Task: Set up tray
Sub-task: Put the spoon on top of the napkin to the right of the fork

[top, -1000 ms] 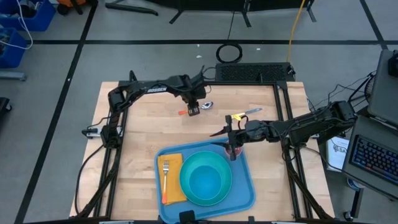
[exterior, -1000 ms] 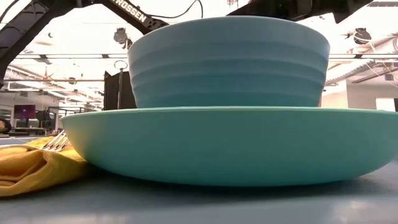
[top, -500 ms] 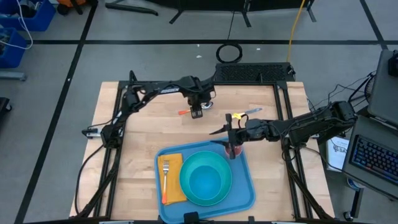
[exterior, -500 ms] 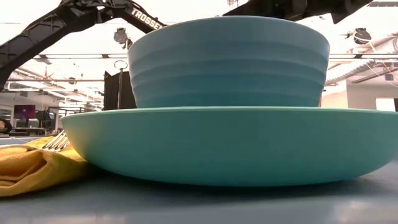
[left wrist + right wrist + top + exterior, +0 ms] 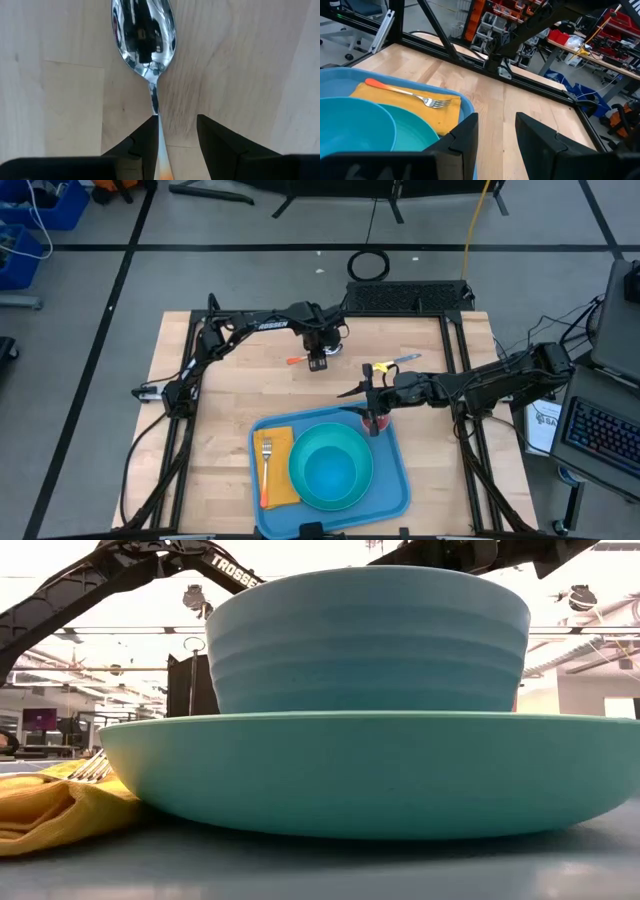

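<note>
Look down from above: your large flat blue plastic tray (image 5: 395,480) sits at the desk's (image 5: 220,430) six o'clock edge, carrying a round teal plate (image 5: 331,480) with a teal ridged bowl (image 5: 332,466) stacked on it. At the plate's nine o'clock lies a yellow cloth napkin (image 5: 279,472) with an orange-handled metal fork (image 5: 266,465) on top.

The left pincer (image 5: 318,361) hangs over the bare wood toward twelve o'clock of the tray, well apart from it. Its own wrist camera tells you why: a shiny metal spoon (image 5: 145,35) lies on the wood, its thin neck running between the spread fingers (image 5: 145,142), right against one of them and clear of the other. The overhead shot gives you just the orange handle and part of the shiny bowl poking out beside the pincer.

The right pincer (image 5: 375,423) hovers at the tray's one o'clock corner. From above you cannot judge its fingers; its wrist view shows them parted, nothing between them, with the tray rim, napkin and fork beyond.

The desk-level camera is filled by the bowl and plate; the napkin shows at its left edge, only the right pincer visible, above the bowl.
</note>
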